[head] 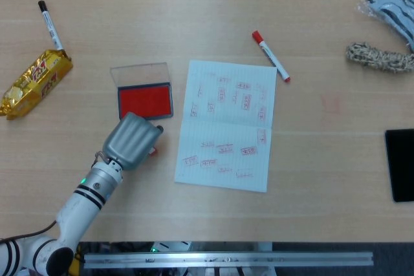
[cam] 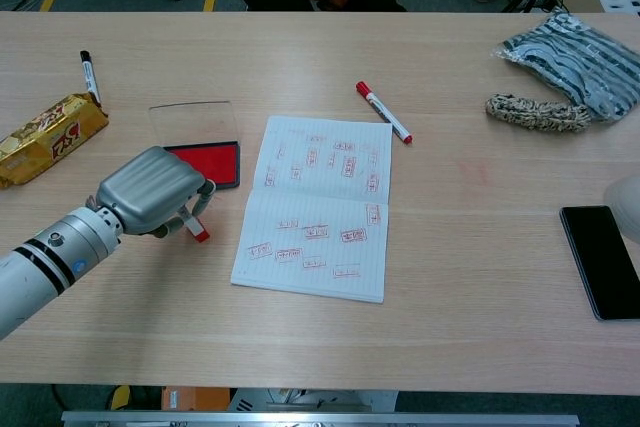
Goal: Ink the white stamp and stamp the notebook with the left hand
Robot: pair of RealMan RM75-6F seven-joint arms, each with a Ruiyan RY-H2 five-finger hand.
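White stamp [cam: 196,224], small and red-tipped, is seen only in part beneath the left hand [cam: 152,190]: in the chest view a pale body and red end project from under the curled fingers, low over the light wooden counter [cam: 450,277]. It appears to be held by the closed fingers, though the contact itself is hidden by the grey back of the hand. Its long axis is tilted, the red end pointing down and toward the notebook side.

The hand is placed just in front of the open red ink pad [head: 145,100], whose clear lid [head: 138,72] is folded back, judged a convenient position for inking. The open lined notebook [head: 229,124], already marked with red impressions, lies just beside the pad, so only a short transfer is required.

The right hand is not clearly seen; a pale edge at the right border of the chest view cannot be identified.
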